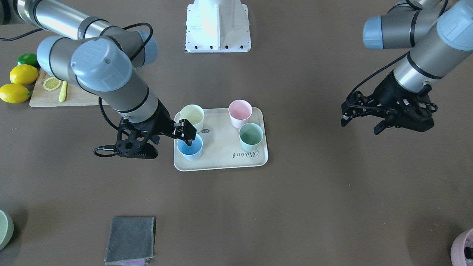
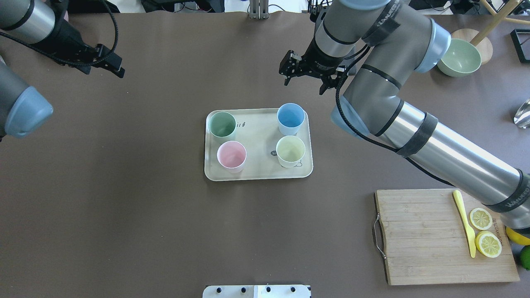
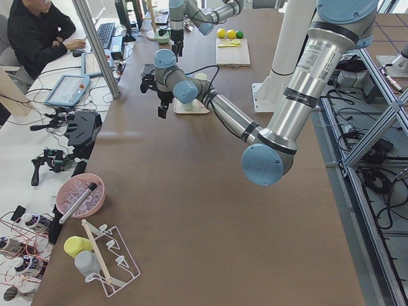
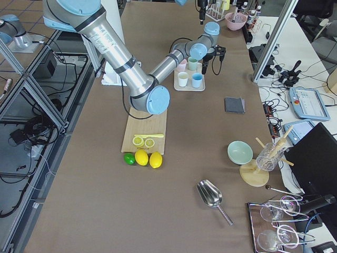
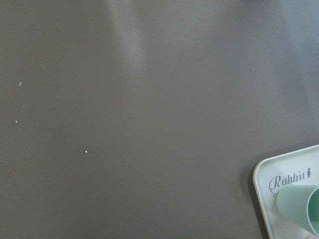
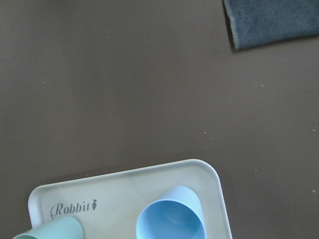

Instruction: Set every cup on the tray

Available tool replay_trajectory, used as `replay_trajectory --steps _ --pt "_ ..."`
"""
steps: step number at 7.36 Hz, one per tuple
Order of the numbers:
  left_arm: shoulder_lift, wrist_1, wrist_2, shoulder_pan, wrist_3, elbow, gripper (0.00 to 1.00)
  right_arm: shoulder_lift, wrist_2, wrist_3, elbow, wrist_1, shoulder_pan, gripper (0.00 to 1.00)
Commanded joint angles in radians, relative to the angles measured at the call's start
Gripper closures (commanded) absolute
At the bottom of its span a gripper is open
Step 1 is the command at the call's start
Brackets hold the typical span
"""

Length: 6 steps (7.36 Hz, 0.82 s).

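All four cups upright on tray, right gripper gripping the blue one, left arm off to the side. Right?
Not quite: the right gripper holds nothing. The overhead view shows it open and clear of the blue cup, which stands free on the tray. The rest holds.

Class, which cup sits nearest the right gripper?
The blue cup, in the corner of the tray by the right gripper; others stand farther.

Wooden board (image 2: 422, 240) bears lemon halves (image 2: 488, 244) and a knife (image 2: 465, 223) — grey cloth (image 1: 130, 239) well apart.
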Motion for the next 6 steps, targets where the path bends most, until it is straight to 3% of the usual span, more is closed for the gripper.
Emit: replay_trajectory --steps 1,2,4,6 --pt "0.113 -0.007 -0.002 -0.098 0.098 -0.06 0.02 -0.14 0.114 -0.164 0.093 -0.035 0.132 0.0" --pt "0.142 -0.027 0.012 -0.123 0.099 -0.059 0.03 -0.248 0.136 -0.258 0.135 -0.035 0.198 0.0" --pt "0.256 -0.205 0.059 -0.198 0.099 -0.022 0.03 -0.436 0.137 -0.445 0.192 -0.032 0.3 0.0" --pt "0.278 -0.222 0.061 -0.246 0.102 0.062 0.03 -0.619 0.13 -0.768 0.18 -0.032 0.431 0.0"
